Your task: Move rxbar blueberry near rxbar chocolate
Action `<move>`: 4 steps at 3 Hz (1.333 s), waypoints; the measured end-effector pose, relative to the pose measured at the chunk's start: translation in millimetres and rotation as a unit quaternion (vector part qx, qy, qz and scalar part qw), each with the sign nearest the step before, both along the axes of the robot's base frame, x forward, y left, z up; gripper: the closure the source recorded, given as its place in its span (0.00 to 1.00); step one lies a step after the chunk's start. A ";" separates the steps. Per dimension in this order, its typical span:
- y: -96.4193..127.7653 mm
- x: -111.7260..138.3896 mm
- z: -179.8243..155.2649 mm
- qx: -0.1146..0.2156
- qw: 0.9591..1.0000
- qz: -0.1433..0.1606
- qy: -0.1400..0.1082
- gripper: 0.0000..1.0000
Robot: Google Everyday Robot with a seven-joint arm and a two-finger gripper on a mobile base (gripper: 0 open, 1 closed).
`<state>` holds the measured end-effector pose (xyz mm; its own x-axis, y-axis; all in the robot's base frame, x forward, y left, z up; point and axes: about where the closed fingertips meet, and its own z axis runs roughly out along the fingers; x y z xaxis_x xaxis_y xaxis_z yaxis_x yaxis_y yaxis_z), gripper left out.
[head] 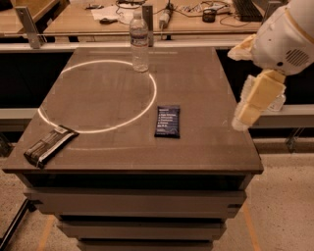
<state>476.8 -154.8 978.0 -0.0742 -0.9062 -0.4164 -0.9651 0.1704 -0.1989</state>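
The rxbar blueberry (167, 120), a flat navy-blue wrapper with rows of white text, lies right of the middle of the dark table (196, 83). The rxbar chocolate (49, 145), black-brown with a pale stripe, lies at the table's front left corner, angled. My gripper (245, 112), cream-coloured, hangs from the white arm (284, 39) above the table's right edge, well to the right of the blueberry bar and clear of it. It holds nothing.
A clear water bottle (139, 43) stands upright at the back middle of the table. A bright ring of light (98, 95) lies across the left half. Desks with cables and clutter (171, 12) stand behind.
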 end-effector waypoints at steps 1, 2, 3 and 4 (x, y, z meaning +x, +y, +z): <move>33.4 22.8 -15.7 0.015 1.000 0.009 0.021 0.00; 58.2 42.4 -42.7 0.035 0.998 0.002 0.047 0.00; 83.7 61.4 -80.7 0.063 0.996 -0.003 0.068 0.00; 95.3 70.1 -101.3 0.075 0.995 -0.005 0.064 0.00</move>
